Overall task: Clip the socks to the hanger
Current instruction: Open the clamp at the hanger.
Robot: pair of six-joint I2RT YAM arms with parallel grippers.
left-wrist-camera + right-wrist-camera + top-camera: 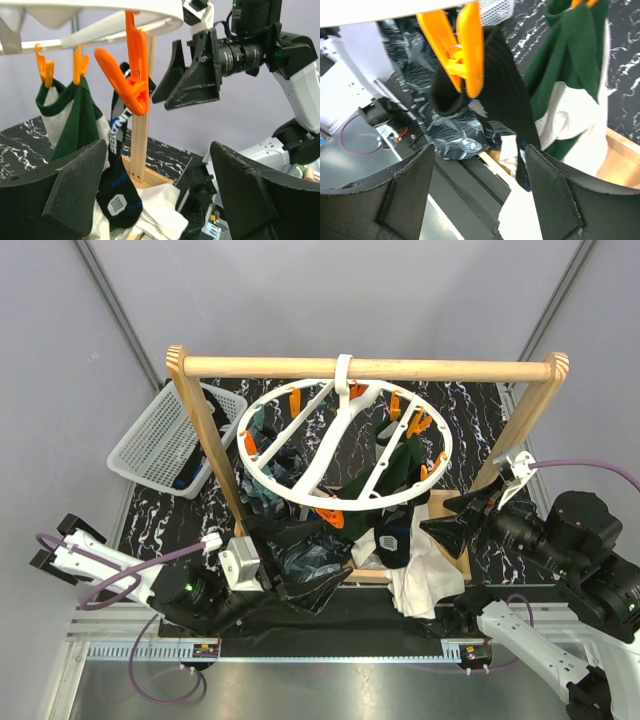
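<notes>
Black sock [120, 197] vertical, toe end down

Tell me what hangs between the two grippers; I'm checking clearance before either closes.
An orange peg clamped on a black sock hangs between the left gripper and the right gripper, clearest in the right wrist view.

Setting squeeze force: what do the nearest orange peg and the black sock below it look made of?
Orange peg: looks like moulded plastic, smooth with a slight sheen and rounded, uniform-coloured edges.
Black sock: ribbed knit fabric, matte and limp. Fine lengthwise ribs show, but the fibre cannot be told.
</notes>
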